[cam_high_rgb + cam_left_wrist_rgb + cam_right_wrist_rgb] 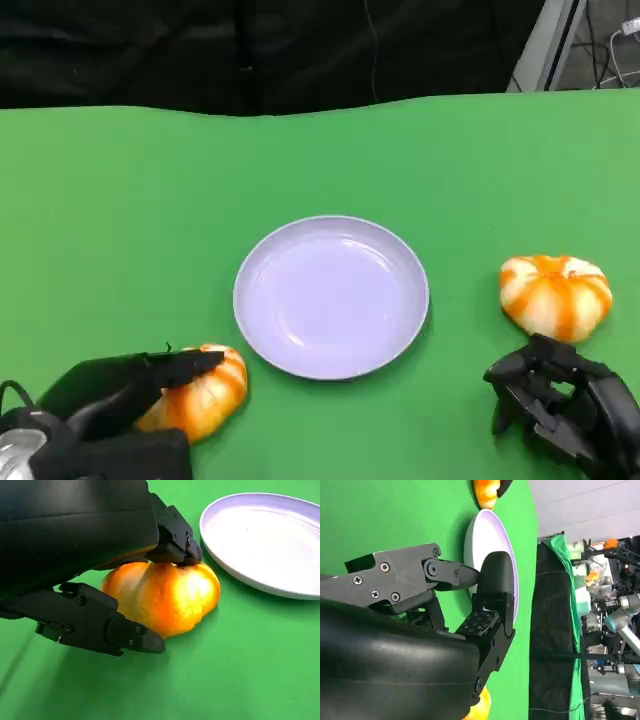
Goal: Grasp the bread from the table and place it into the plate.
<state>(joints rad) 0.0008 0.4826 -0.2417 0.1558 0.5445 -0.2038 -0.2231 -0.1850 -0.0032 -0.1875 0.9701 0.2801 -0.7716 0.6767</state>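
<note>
A green tabletop (120, 220) carries a lilac plate (331, 296) at its middle. The left robot hand (110, 400) has its open fingers around an orange bread (200, 392) just beside the plate. The right robot hand (560, 400), fingers curled on nothing, sits near a second bread (555, 293).

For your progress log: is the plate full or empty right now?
Empty. The plate shows a bare surface; one bread lies beside it under the left hand, another bread sits apart.
</note>
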